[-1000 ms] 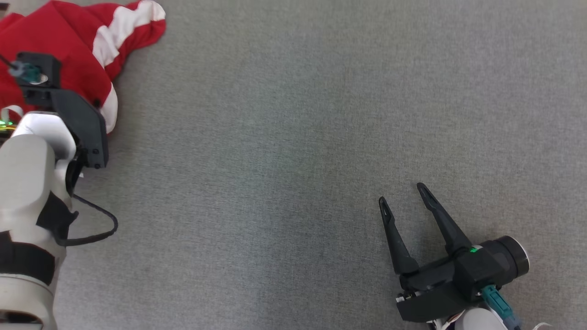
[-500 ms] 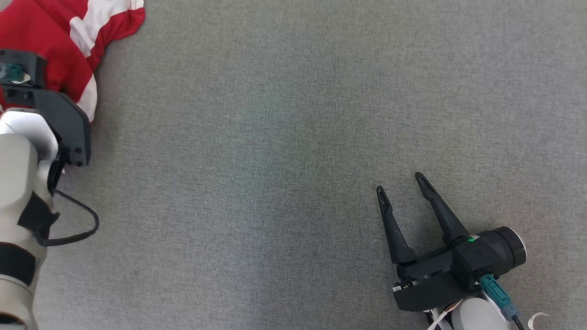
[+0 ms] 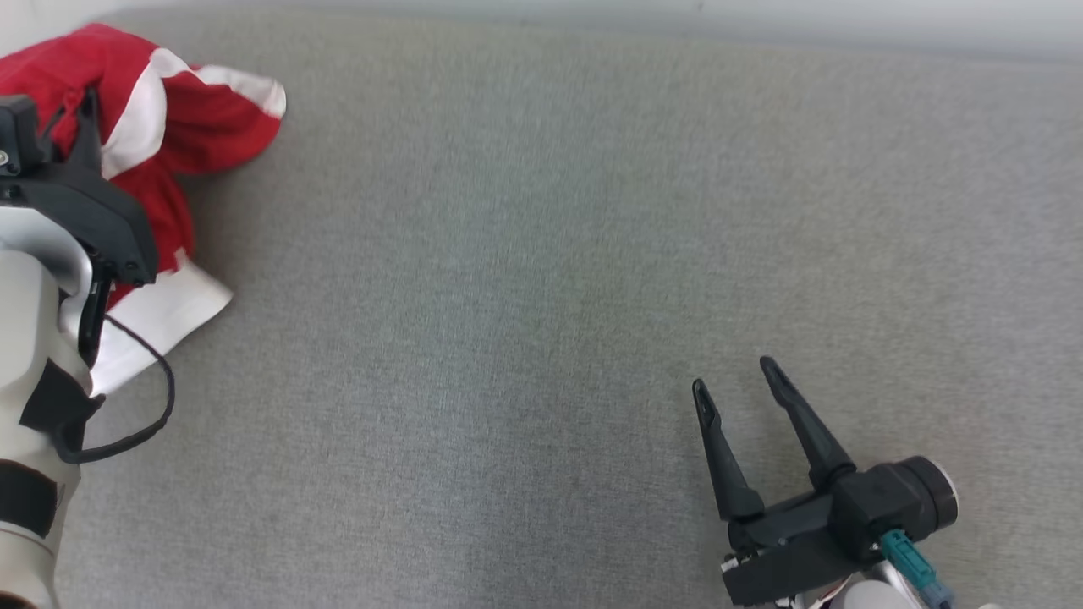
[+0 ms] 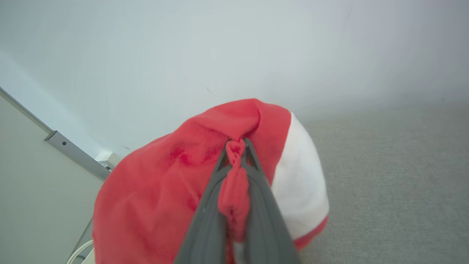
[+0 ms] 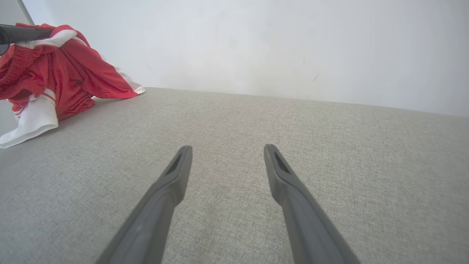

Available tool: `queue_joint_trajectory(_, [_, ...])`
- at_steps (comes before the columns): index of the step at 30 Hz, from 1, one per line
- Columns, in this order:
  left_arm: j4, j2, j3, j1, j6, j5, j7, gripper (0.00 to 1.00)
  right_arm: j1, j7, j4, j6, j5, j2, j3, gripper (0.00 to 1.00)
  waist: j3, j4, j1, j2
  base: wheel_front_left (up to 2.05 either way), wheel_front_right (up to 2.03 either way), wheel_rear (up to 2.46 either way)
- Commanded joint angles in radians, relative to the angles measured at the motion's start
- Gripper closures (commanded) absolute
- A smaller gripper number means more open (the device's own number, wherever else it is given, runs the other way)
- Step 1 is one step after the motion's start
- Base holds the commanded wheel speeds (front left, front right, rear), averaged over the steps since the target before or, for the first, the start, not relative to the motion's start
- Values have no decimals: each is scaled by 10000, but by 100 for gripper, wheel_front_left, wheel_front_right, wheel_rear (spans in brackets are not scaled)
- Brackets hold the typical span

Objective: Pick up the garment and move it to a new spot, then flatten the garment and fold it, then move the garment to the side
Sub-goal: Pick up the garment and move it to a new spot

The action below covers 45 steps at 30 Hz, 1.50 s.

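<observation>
Your left gripper has its two dark fingers pressed together on a fold of the crumpled red-and-white fabric garment, at the far left corner of the grey woven surface. The garment's white hem rests on that surface, and its bunched top seems lifted, though blur leaves that unsure. Your right gripper is spread wide over the surface's near right part, pinching nothing.
</observation>
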Motion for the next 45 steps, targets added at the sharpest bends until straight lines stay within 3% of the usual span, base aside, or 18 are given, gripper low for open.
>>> queue_joint_trajectory(1, [-184,0,-41,134,23,-128,-154,100,178,-13,32,-21,109,27,41,0,-774,-253,1,0,0,0,0])
queue_joint_trajectory(7, [-1272,68,-477,343,23,-321,-283,100,634,-13,-9,-21,382,43,-54,0,-1915,-877,1,0,0,0,0])
queue_joint_trajectory(16, [-3262,230,-1035,853,23,-917,466,100,1467,-13,-96,-21,645,57,-206,0,-3055,-1962,1,0,0,0,0])
queue_joint_trajectory(31, [-7724,-109,-1609,2337,366,-1535,2309,100,1525,-11,-314,-21,720,56,-258,0,-3265,-4005,1,0,0,0,0])
queue_joint_trajectory(39, [-8329,-304,-1883,3189,517,-1827,2645,100,1504,-13,-322,-21,792,56,-180,0,-3115,-4730,1,0,0,0,0])
queue_joint_trajectory(45, [-7973,-649,-2419,3943,472,-1899,2623,100,1315,-13,-364,-21,825,60,-35,0,-2720,-5063,1,0,0,0,0])
